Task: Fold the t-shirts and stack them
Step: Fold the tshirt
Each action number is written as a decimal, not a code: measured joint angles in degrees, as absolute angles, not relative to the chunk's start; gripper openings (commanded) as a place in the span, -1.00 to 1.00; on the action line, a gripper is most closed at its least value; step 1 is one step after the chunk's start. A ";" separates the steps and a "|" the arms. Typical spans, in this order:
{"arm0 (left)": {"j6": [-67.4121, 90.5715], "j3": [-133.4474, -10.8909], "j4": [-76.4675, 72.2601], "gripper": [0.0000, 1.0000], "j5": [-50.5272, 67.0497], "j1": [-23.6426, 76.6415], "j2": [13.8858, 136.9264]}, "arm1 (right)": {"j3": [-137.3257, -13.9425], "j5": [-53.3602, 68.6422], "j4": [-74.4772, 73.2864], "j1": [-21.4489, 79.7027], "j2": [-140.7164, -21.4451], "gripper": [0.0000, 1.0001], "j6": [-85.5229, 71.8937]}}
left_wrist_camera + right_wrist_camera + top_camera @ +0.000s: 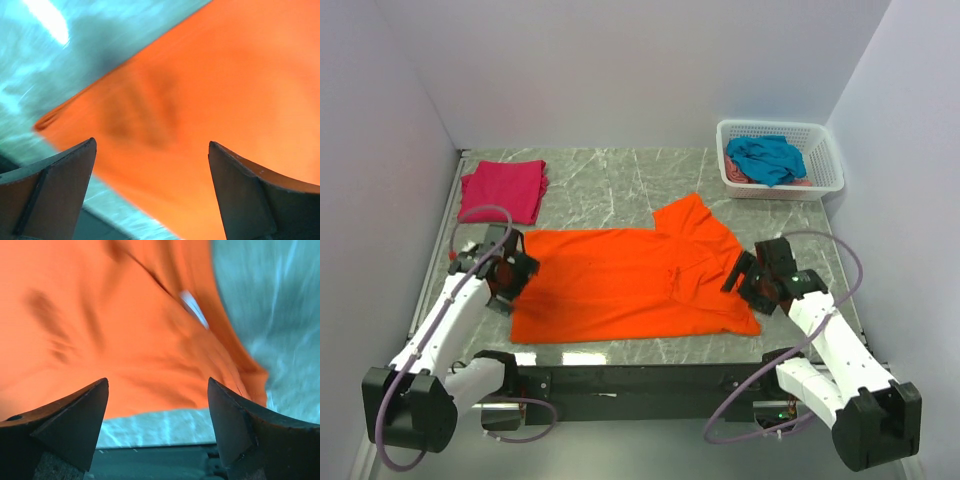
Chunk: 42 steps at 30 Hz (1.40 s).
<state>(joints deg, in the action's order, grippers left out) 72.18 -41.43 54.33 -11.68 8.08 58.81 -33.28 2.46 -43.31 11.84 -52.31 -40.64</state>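
A bright orange t-shirt (625, 280) lies spread flat across the middle of the table, one sleeve pointing toward the back right. My left gripper (510, 272) hovers at its left edge, open, with orange cloth (210, 90) and bare table beneath its fingers. At the shirt's right edge my right gripper (745, 275) is open too, above the orange hem (150, 355) and bare table. A folded magenta-pink t-shirt (503, 190) rests at the back left. A teal-blue t-shirt (766, 158) lies crumpled in the basket.
The white lattice basket (825, 170) stands at the back right corner, with a bit of pink cloth under the teal one. The marble table (610, 180) is walled on three sides. Its dark front edge (160, 460) runs just below my right fingers.
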 measured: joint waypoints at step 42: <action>65.67 -87.07 44.91 -0.65 -28.47 9.96 119.20 | -42.61 -8.84 -40.23 11.79 -52.01 0.78 -30.11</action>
